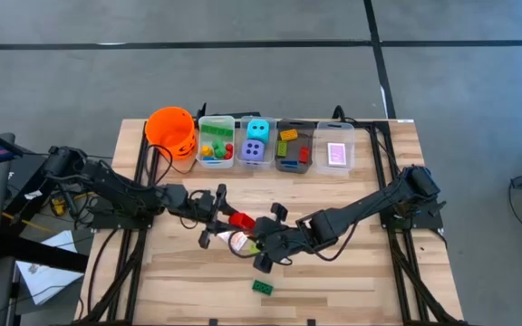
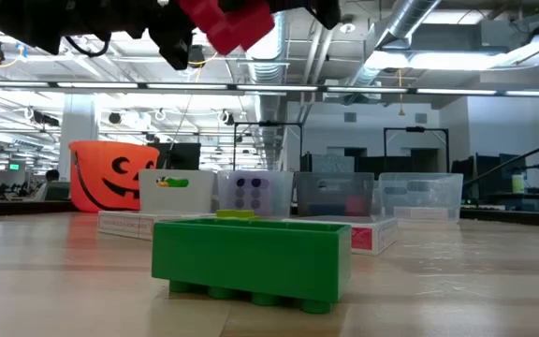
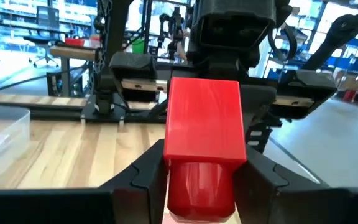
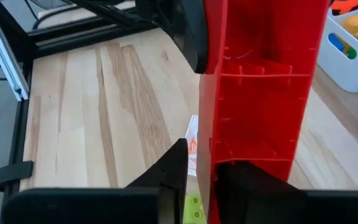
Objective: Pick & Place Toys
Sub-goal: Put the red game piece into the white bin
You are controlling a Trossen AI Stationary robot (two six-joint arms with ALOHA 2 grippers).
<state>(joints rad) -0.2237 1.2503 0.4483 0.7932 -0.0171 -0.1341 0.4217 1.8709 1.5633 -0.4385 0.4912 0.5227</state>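
Note:
A red brick (image 1: 240, 219) hangs in the air above the middle of the table, between my two grippers; the low view shows it high over the wood (image 2: 232, 23). My left gripper (image 1: 217, 215) reaches in from the left and is shut on the brick's near end (image 3: 201, 180). My right gripper (image 1: 265, 235) comes from the right, slanting down, with its fingers on either side of a wall at the brick's other end (image 4: 210, 180). A narrow gap shows between one right finger (image 4: 180, 168) and the brick. A green brick (image 1: 263, 287) lies flat on the table near the front edge (image 2: 251, 257). My left gripper pinches the red brick's end (image 3: 185, 168) between its two fingers (image 3: 145, 180), one on each side face. The fingers come level from the table's left and lie along the brick. The brick is lifted clear of the table and sticks out toward the right arm. My right gripper has one finger standing off the brick's side (image 4: 219, 124). The other finger shows inside the brick's hollow end, but I cannot tell whether it touches.
Below the brick a white card (image 4: 191, 140) and a lime brick (image 4: 194, 208) lie on the wood. At the far edge stand an orange pumpkin bucket (image 1: 172, 131) and several clear bins (image 1: 336, 163) with toys. Bare wood spreads at the front left and right.

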